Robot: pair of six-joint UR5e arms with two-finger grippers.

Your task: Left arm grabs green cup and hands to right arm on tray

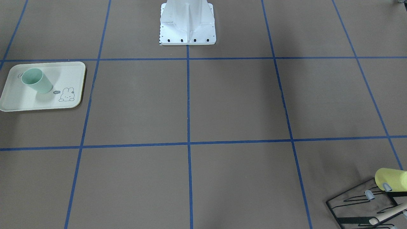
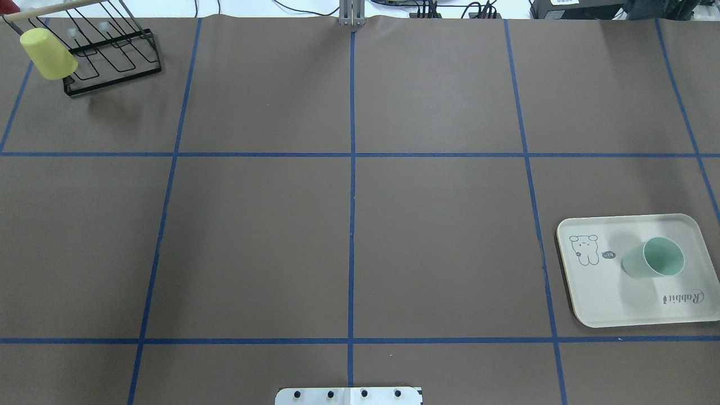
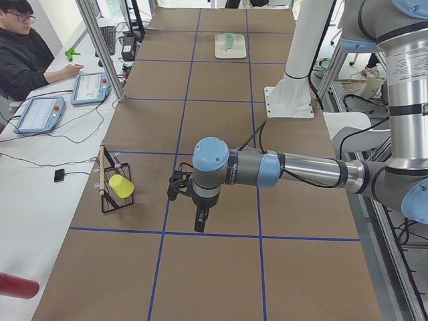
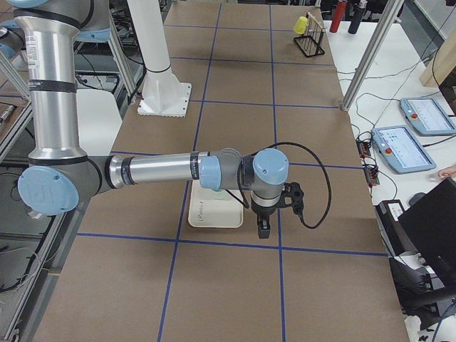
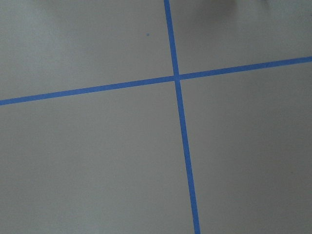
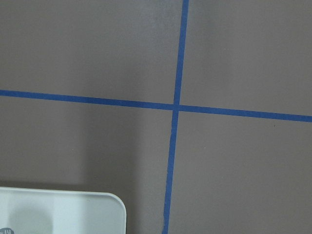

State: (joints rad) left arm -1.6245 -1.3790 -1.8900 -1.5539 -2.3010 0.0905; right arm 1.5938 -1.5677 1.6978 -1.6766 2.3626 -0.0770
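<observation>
The green cup (image 2: pixel 655 259) stands upright, mouth up, on the cream tray (image 2: pixel 619 309) at the table's right side; both also show in the front view, the cup (image 1: pixel 36 81) on the tray (image 1: pixel 19 101). My left gripper (image 3: pixel 199 223) shows only in the left side view, pointing down above the table near the rack, far from the cup; I cannot tell if it is open or shut. My right gripper (image 4: pixel 262 228) shows only in the right side view, pointing down just beyond the tray (image 4: pixel 206 215); I cannot tell its state. The right wrist view shows a tray corner (image 6: pixel 58 214).
A pale yellow cup (image 2: pixel 48 53) hangs on a black wire rack (image 2: pixel 112 56) at the far left corner. The robot's white base (image 1: pixel 187 25) stands at the near middle. A seated person (image 3: pixel 27 47) and tablets (image 3: pixel 93 87) are beside the table.
</observation>
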